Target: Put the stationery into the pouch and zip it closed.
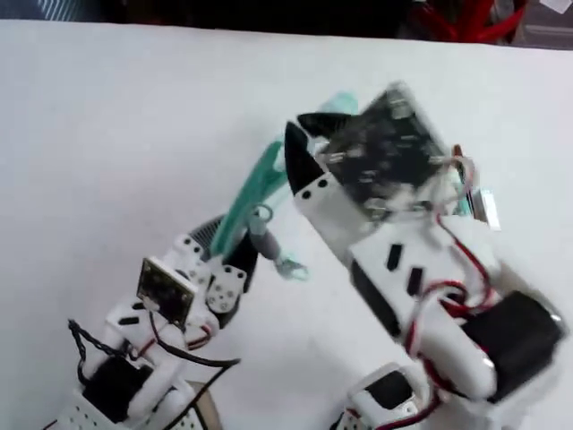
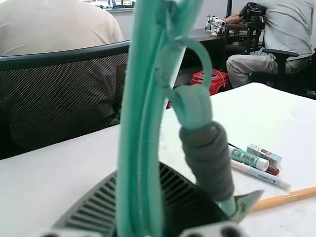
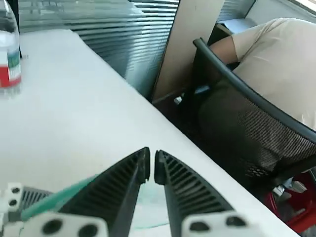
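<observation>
Left pincer point(image 2: 148, 210): clenched on the pouch's lower edge.
Pouch point(image 2: 140, 98): teal, standing up out of the left pincer's jaws.
Zip pull point(image 2: 193, 106): hangs against the pouch's edge, with a grey-wrapped tab point(image 2: 210, 158) under it, just beside the left pincer.
Right pincer point(image 3: 152, 167): jaws drawn together to a thin slit. The tips seem to hold nothing, though the angle is poor. A teal strip of the pouch lies just beside one jaw.
Stationery: a tube point(image 2: 249, 159), small box point(image 2: 264, 154), white pen point(image 2: 261, 175) and orange pencil point(image 2: 284, 197) lie close together on the worktop point(image 2: 49, 173), outside the pouch and apart from both pincers.
</observation>
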Controlling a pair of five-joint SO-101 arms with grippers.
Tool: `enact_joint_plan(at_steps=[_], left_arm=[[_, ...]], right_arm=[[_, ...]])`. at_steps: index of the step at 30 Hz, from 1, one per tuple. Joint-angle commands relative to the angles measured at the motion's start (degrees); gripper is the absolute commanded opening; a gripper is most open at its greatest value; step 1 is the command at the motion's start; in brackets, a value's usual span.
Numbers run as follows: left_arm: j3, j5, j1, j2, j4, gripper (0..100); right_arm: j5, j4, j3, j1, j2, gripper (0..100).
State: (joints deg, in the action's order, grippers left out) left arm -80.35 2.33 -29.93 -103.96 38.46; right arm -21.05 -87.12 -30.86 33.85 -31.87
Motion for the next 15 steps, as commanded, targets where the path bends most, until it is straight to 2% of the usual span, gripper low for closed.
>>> enact_joint_plan(at_steps=[1,4,10,15], left_arm=[[0.5,0.6,-0.7,-0.3,-1.7,2],[0.5,0.6,-0.7,-0.3,-1.6,2],[0.4,0.7,-0.6,-0.4,-1.6,2],[0.4,0.7,-0.6,-0.4,-1.4,2]], right_arm=[[1.6,-6.7,-11.3,2.9,6.0,1.8],[1.8,-11.3,-14.2,4.4,10.2,1.8],[1.8,-11.5,-8.4,6.2,8.4,1.8],[1.8,-11.4,-0.3,1.3,7.6,1.8]])
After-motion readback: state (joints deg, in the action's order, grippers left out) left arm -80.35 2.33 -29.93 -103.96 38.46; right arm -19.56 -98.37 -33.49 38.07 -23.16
